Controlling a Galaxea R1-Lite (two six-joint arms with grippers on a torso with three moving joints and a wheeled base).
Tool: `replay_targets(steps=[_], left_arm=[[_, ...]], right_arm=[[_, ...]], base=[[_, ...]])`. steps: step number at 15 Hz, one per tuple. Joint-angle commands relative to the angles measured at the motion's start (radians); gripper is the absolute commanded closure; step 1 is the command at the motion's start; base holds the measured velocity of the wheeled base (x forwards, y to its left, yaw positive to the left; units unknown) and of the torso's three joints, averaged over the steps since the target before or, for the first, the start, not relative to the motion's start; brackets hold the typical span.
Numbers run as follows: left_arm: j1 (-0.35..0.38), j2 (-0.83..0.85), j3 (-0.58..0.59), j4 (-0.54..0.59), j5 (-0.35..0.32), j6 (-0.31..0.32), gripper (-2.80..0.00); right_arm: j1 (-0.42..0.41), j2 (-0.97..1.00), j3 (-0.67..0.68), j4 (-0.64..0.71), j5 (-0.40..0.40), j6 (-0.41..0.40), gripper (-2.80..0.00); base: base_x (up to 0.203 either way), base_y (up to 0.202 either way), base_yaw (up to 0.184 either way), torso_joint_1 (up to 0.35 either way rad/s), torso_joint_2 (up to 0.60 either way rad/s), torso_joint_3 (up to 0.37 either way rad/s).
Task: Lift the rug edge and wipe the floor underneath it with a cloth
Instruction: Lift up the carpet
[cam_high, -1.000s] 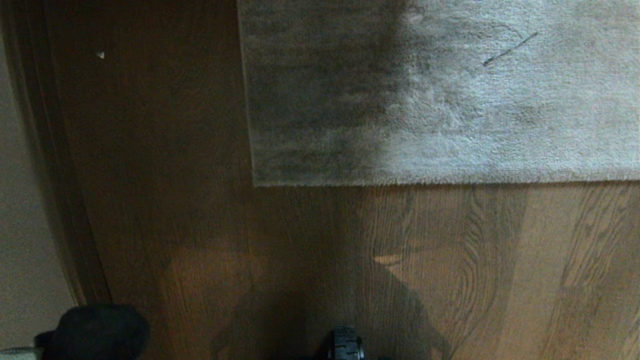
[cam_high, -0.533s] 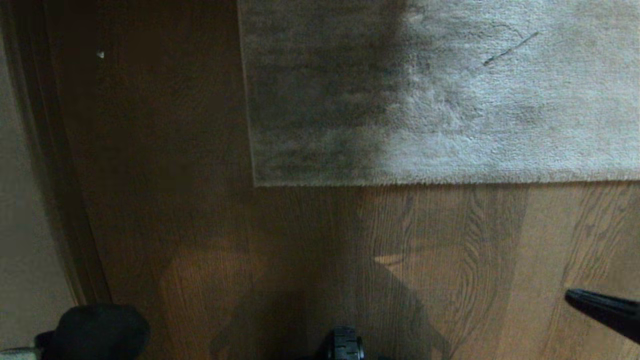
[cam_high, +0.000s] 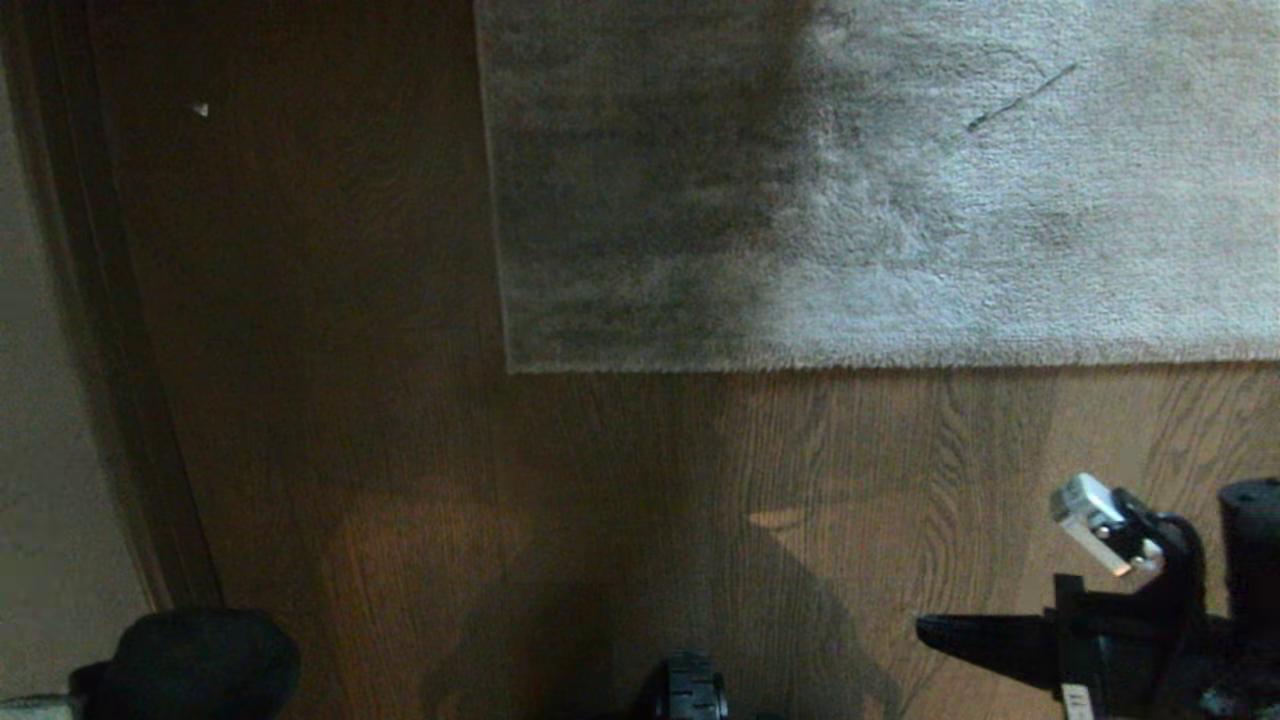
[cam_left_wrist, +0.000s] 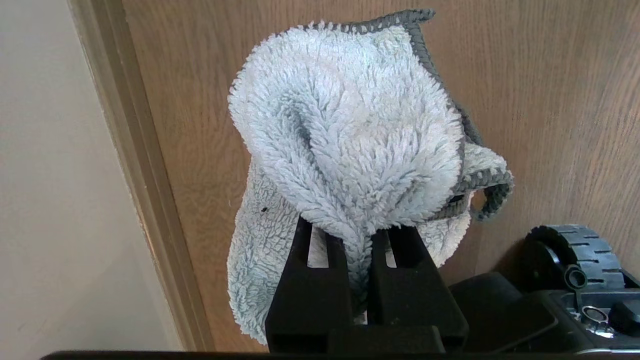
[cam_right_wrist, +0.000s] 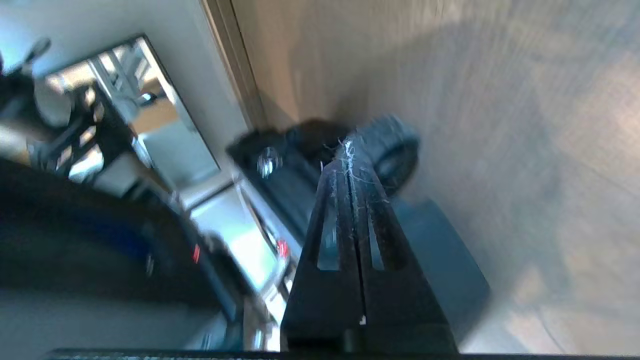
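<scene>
Rug (cam_high: 900, 200) lies flat at 12 o'clock, nothing lifted or wiped yet. Left gripper (cam_left_wrist: 357, 235) is clamped on the cloth (cam_left_wrist: 350, 140); right gripper (cam_high: 935, 632) at 4 o'clock is pinched closed, empty.

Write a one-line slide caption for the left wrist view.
Left gripper pinches a fluffy pale cloth with grey trim above the wood floor, beside a baseboard.
</scene>
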Motion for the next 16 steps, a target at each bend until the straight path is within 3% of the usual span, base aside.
replay_targets(steps=[1,2,4,6,8,11,14,15,16], left_arm=[[0.000,0.000,0.000,0.000,0.000,0.000,0.00],[0.000,0.000,0.000,0.000,0.000,0.000,0.00],[0.000,0.000,0.000,0.000,0.000,0.000,0.00],[0.000,0.000,0.000,0.000,0.000,0.000,0.00],[0.000,0.000,0.000,0.000,0.000,0.000,0.00],[-0.001,0.000,0.000,0.000,0.000,0.000,0.00],[0.000,0.000,0.000,0.000,0.000,0.000,0.00],[0.000,0.000,0.000,0.000,0.000,0.000,0.00],[0.000,0.000,0.000,0.000,0.000,0.000,0.00]], right_arm=[[0.065,0.307,0.026,-0.410,-0.071,0.081,0.00],[0.099,0.384,0.032,-0.563,-0.150,0.136,0.00],[0.187,0.503,0.038,-0.786,-0.426,0.252,0.00],[0.258,0.532,0.025,-0.841,-0.670,0.351,0.00],[0.296,0.540,-0.002,-0.855,-0.851,0.432,0.00],[0.366,0.557,-0.027,-0.858,-1.042,0.485,0.00],[0.388,0.574,-0.091,-0.858,-1.072,0.510,0.00],[0.388,0.582,-0.118,-0.858,-1.073,0.510,-2.80],[0.389,0.586,-0.140,-0.858,-1.076,0.510,-2.80]], base=[[0.000,0.000,0.000,0.000,0.00,0.000],[0.000,0.000,0.000,0.000,0.00,0.000],[0.000,0.000,0.000,0.000,0.00,0.000],[0.000,0.000,0.000,0.000,0.00,0.000],[0.000,0.000,0.000,0.000,0.00,0.000],[0.000,0.000,0.000,0.000,0.00,0.000],[0.000,0.000,0.000,0.000,0.00,0.000],[0.000,0.000,0.000,0.000,0.00,0.000],[0.000,0.000,0.000,0.000,0.00,0.000]])
